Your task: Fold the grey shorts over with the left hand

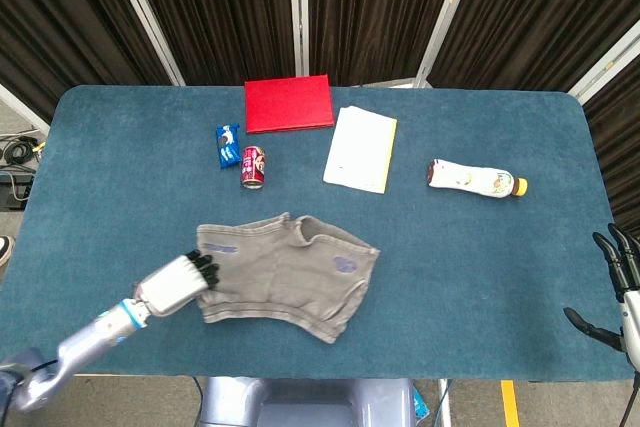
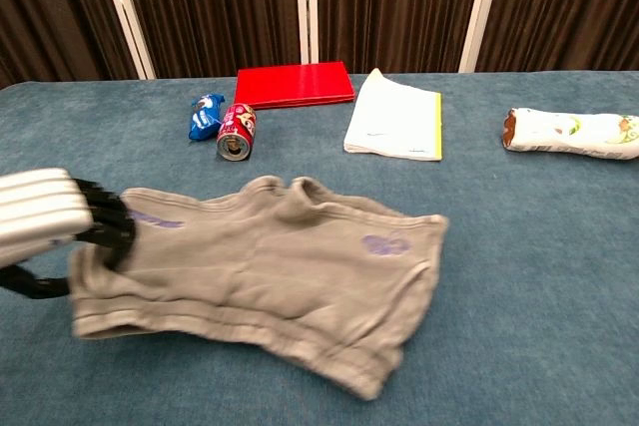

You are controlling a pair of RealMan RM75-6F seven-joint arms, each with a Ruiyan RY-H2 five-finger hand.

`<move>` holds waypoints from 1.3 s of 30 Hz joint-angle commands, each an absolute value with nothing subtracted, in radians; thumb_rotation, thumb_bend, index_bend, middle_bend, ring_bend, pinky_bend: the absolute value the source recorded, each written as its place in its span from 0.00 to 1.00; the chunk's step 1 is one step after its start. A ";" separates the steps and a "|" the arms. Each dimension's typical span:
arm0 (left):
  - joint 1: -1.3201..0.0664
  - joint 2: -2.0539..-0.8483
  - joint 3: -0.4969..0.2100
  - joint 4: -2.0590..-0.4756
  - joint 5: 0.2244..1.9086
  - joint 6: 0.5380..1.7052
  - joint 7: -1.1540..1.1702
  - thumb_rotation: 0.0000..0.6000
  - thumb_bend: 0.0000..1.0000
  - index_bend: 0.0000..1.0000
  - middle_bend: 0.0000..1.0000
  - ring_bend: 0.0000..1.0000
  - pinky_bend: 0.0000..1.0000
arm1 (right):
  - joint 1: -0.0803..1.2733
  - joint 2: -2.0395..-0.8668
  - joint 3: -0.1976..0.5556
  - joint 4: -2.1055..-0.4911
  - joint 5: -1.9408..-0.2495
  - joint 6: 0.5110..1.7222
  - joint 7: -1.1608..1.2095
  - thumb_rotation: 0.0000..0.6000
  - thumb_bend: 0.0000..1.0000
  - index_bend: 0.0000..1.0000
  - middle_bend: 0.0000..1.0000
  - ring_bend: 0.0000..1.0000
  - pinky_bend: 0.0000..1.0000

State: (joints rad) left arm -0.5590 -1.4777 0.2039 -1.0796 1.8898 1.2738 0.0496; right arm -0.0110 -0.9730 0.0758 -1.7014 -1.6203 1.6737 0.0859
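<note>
The grey shorts [image 1: 285, 272] [image 2: 270, 276] lie spread out and skewed on the blue table [image 1: 480, 257], waistband toward the front edge. My left hand [image 1: 178, 284] [image 2: 45, 212] grips their left edge, with the dark fingers [image 2: 105, 218] on top of the cloth and the thumb under it. The shorts' right leg trails toward the table's middle. Off the table's right front corner my right hand [image 1: 620, 287] hangs with fingers spread, holding nothing; the chest view does not show it.
Behind the shorts lie a red can [image 1: 253, 167] [image 2: 237, 132] and a blue packet [image 1: 228, 145] [image 2: 205, 115]. Further back lie a red book [image 1: 289, 103] [image 2: 295, 83] and a white notebook [image 1: 361, 149] [image 2: 394, 127]. A bottle [image 1: 475, 179] [image 2: 569, 133] lies on its side at the right.
</note>
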 commanded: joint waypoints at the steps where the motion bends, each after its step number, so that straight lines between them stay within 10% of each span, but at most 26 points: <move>1: -0.516 -1.434 0.242 -1.046 1.899 1.323 0.026 1.00 0.48 0.69 0.39 0.30 0.40 | -0.011 -0.974 0.075 -1.703 -1.623 1.674 0.082 1.00 0.00 0.00 0.00 0.00 0.00; 22: -0.454 -1.467 0.254 -0.609 1.973 1.638 -0.096 1.00 0.48 0.75 0.43 0.31 0.40 | -0.014 -0.979 0.071 -1.712 -1.635 1.680 0.061 1.00 0.00 0.00 0.00 0.00 0.00; 39: -0.787 -1.558 0.291 -0.839 2.240 1.495 0.258 1.00 0.48 0.75 0.43 0.31 0.40 | -0.022 -0.953 0.082 -1.706 -1.613 1.694 0.134 1.00 0.00 0.00 0.00 0.00 0.00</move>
